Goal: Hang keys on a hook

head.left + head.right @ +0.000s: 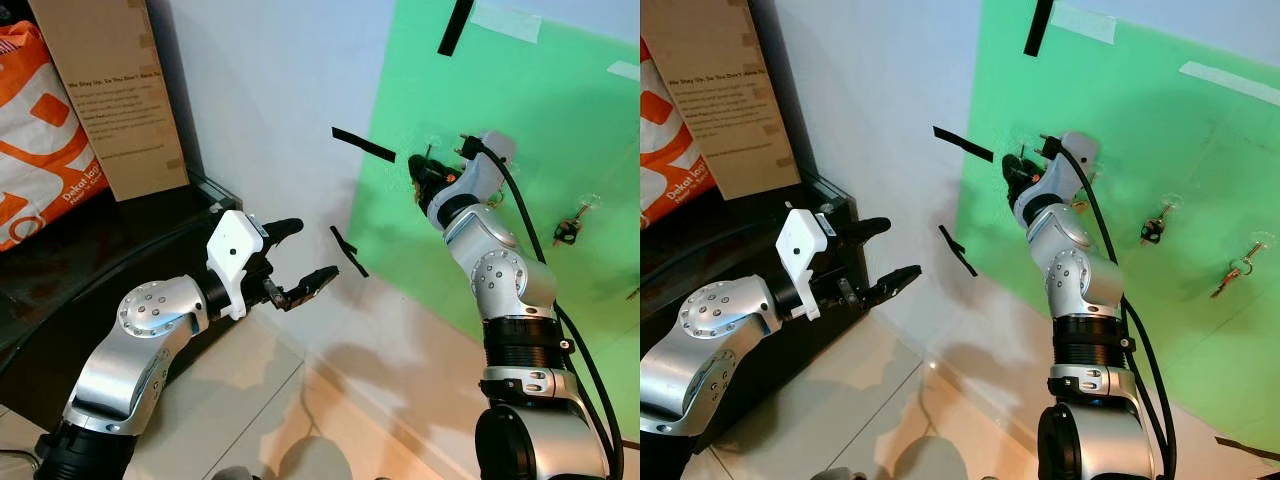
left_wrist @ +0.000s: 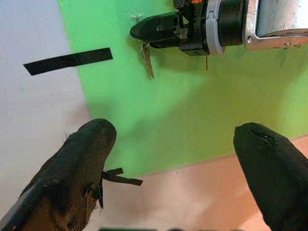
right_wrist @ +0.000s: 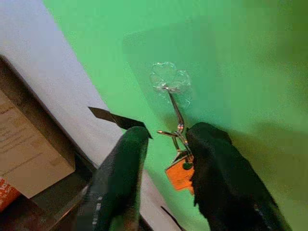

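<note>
While seemingly hooked, keys (image 3: 179, 169) touch right hand (image 3: 166, 144)

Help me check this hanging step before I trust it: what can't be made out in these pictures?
- Whether the key ring sits on the clear hook: too fine in the right wrist view; in the head views the right gripper covers that spot.
- Whether its fingers grip the orange tag: unclear.
- Other keys: too small for detail.
- Left gripper: open, idle.
</note>
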Controlling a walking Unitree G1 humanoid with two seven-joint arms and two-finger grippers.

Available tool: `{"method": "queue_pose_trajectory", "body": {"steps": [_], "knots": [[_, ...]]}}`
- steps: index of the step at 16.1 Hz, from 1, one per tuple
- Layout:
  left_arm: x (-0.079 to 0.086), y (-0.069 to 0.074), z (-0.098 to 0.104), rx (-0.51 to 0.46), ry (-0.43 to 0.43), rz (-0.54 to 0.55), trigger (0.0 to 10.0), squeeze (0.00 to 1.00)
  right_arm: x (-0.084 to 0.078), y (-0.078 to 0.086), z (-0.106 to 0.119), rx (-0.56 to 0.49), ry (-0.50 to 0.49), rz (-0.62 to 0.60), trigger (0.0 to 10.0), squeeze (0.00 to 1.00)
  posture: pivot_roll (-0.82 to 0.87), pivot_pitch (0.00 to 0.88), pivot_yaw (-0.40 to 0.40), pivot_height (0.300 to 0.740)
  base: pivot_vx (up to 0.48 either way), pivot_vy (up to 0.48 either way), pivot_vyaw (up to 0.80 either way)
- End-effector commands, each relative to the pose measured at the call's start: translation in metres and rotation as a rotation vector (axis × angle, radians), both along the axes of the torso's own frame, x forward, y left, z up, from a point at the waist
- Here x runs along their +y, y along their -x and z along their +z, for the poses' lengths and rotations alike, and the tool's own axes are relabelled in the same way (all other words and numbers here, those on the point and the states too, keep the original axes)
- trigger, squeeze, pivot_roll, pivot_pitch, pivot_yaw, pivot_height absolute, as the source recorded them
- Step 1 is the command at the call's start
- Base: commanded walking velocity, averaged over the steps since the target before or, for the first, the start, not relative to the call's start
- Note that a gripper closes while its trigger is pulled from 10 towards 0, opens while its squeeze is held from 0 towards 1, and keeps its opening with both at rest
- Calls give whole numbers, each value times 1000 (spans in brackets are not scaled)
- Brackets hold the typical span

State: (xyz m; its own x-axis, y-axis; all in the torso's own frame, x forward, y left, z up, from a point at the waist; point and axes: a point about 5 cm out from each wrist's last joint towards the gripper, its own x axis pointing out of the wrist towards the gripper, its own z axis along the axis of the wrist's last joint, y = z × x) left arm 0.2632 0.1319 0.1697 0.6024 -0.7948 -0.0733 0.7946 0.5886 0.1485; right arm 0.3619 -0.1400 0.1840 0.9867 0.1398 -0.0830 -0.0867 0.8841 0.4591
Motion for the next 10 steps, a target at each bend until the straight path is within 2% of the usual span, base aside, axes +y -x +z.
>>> {"method": "queue_pose_trajectory", "body": {"steps": [1, 3, 4, 6, 8, 9, 10], "knots": [[-2, 2, 2, -15, -15, -11, 10000, 0, -5, 1, -1, -4, 0, -14, 10000, 1000, 42, 0, -63, 740, 0, 0, 0], [0, 2, 3, -20, -10, 6, 10000, 0, -8, 11, 12, -144, -3, 43, 10000, 1000, 45, 0, -68, 740, 0, 0, 0], [0, 2, 2, -20, -8, 13, 10000, 0, -10, 15, 13, -167, 23, 54, 10000, 1000, 45, 0, -68, 740, 0, 0, 0], [3, 1, 0, -26, -8, 51, 10000, 0, -9, 31, 11, -233, 187, 110, 10000, 1000, 38, 0, -64, 740, 0, 0, 0], [6, 0, -1, -38, 4, 106, 10000, 0, -2, 43, 12, -296, 226, 163, 10000, 1000, 34, 0, -62, 740, 0, 0, 0], [9, -2, -2, -45, 17, 167, 10000, 0, 2, 51, 9, -316, 243, 192, 10000, 0, 31, 0, -59, 740, 0, 0, 0], [12, -2, -5, -51, 26, 240, 10000, 0, 5, 58, 6, -327, 266, 213, 10000, 0, 27, 0, -58, 740, 0, 0, 0]]}}
